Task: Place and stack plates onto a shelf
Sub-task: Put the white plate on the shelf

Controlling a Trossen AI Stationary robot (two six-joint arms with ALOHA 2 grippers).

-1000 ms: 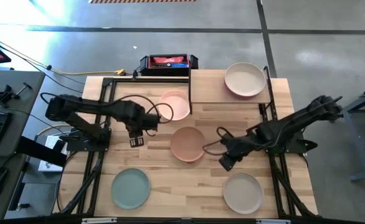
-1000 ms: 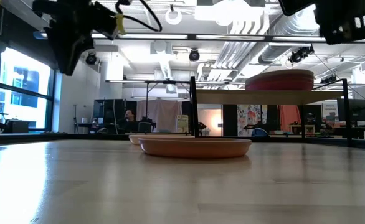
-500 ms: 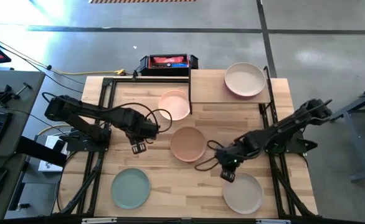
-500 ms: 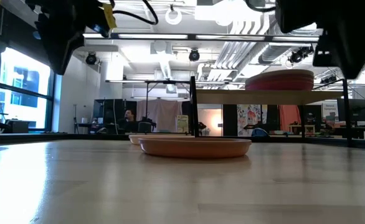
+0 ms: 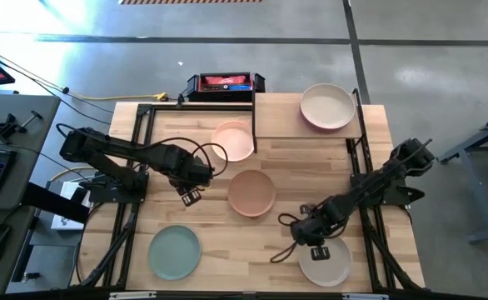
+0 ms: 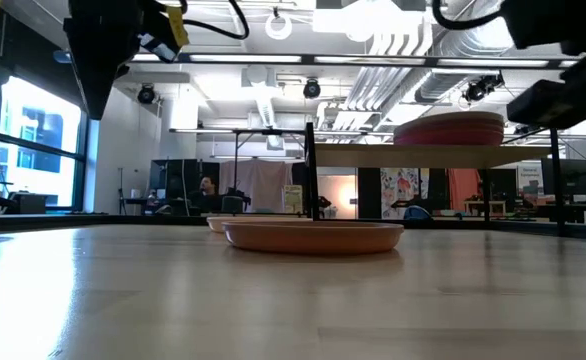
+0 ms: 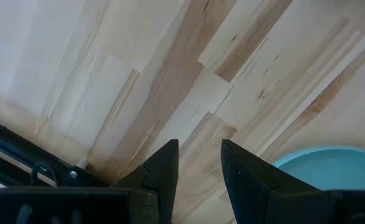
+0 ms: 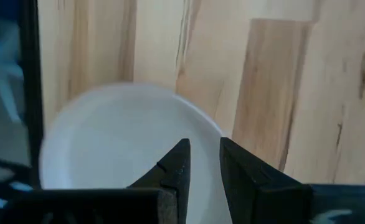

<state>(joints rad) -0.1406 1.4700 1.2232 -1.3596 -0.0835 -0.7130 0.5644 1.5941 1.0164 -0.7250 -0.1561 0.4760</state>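
Above the far-left rim of the beige-grey plate (image 5: 325, 259) on the bench (image 5: 286, 167), right hand (image 5: 317, 252) hovers, narrowly parted and empty, presumably for an edge grasp; left hand (image 5: 191, 197) waits released above the bench; shelf (image 5: 281, 117) holds a stack.

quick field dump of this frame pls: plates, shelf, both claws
on shelf: plate stack, cream on top, pink beneath
shelf: raised wood board, left half bare
under shelf edge: pale pink plate
table centre: tan plate
table near left: mint plate
table near right: beige-grey plate
left claw: open, empty, above bare table
right claw: empty, small gap, over beige-grey plate's rim
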